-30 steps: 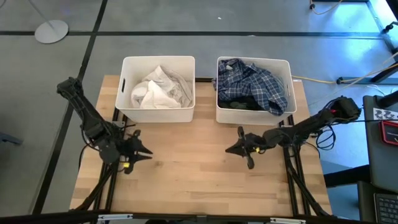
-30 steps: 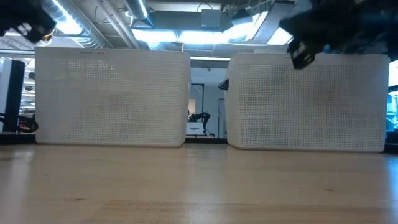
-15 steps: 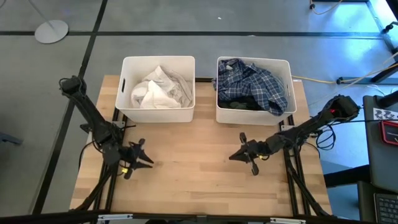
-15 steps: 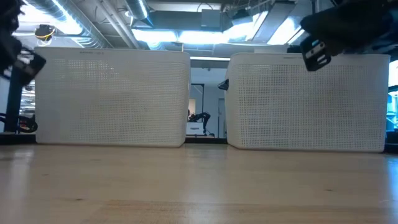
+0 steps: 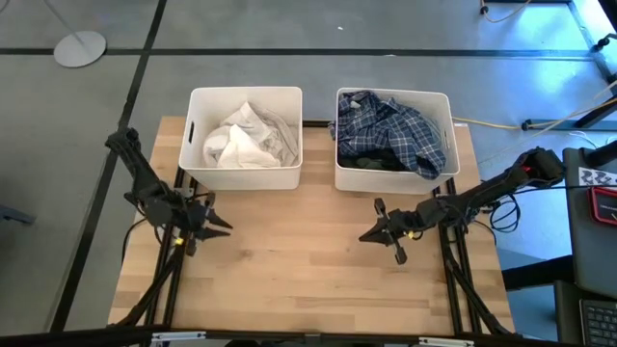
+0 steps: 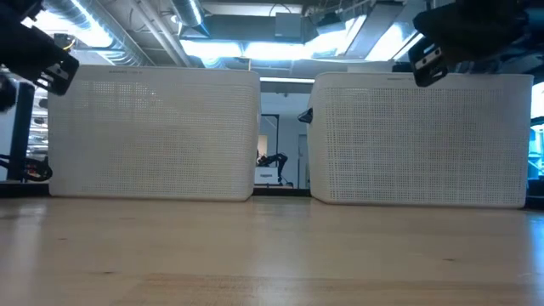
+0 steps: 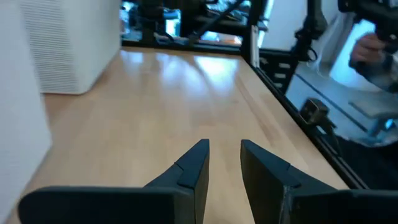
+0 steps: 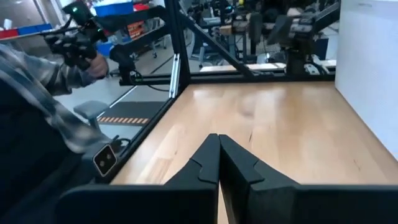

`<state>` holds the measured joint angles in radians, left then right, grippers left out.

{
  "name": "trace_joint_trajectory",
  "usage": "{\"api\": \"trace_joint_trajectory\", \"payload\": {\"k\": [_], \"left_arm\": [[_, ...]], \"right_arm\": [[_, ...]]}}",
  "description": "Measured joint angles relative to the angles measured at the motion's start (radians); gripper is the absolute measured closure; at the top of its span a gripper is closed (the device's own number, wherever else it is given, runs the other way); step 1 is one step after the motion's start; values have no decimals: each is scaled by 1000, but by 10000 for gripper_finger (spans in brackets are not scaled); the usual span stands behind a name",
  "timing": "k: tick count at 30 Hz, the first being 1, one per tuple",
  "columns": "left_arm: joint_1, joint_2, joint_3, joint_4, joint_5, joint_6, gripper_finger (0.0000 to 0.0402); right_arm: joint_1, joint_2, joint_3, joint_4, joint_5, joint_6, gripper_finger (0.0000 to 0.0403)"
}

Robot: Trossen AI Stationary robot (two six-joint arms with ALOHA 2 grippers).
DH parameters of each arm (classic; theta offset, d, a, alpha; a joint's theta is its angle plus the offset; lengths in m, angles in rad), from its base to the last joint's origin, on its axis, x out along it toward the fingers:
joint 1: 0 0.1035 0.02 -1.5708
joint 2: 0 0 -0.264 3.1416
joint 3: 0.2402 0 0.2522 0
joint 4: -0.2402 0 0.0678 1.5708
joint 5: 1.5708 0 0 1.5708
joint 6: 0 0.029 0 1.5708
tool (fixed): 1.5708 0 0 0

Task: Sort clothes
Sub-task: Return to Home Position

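Sorting looks done: white clothes (image 5: 246, 138) in left bin (image 5: 244, 92), plaid + dark clothes (image 5: 390, 130) in right bin (image 5: 393, 93), none on surface (image 5: 289, 265). Left gripper (image 5: 214, 221) near-left, jaws slightly spread, empty. Right gripper (image 5: 368, 234) near-right, jaws pressed together. Prob. only parking arms remains.

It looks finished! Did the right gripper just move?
Yes. The right gripper slid slightly rightward, away from the right white bin's left corner, toward the table's right edge.
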<state>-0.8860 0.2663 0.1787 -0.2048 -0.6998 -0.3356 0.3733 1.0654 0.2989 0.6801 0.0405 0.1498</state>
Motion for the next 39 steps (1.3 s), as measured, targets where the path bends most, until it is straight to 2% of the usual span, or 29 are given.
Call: {"api": "trace_joint_trajectory", "payload": {"k": [3,7,12,20,25,29,33,39], "left_arm": [[22,-121,-16,-55,13,9,321],[45,-265,-83,0,111,107,321],[96,-259,-124,140,189,222,321],[232,-262,-126,155,147,335,321],[297,-262,-126,155,149,339,321],[309,-262,-126,143,149,325,321],[312,-262,-125,138,154,315,321],[312,-262,-125,138,158,313,321]], "right_arm": [[-25,-9,0,-8,-45,0,395],[-54,-8,0,-8,-86,-1,395],[-81,-8,0,3,-119,-5,395],[-80,-8,0,-36,-121,-19,395],[-80,-38,0,-130,-31,-28,395],[-97,-163,-1,-265,-7,-25,395],[-112,-381,-2,-386,-34,-27,395],[-111,-604,-163,-335,-65,6,395]]}}
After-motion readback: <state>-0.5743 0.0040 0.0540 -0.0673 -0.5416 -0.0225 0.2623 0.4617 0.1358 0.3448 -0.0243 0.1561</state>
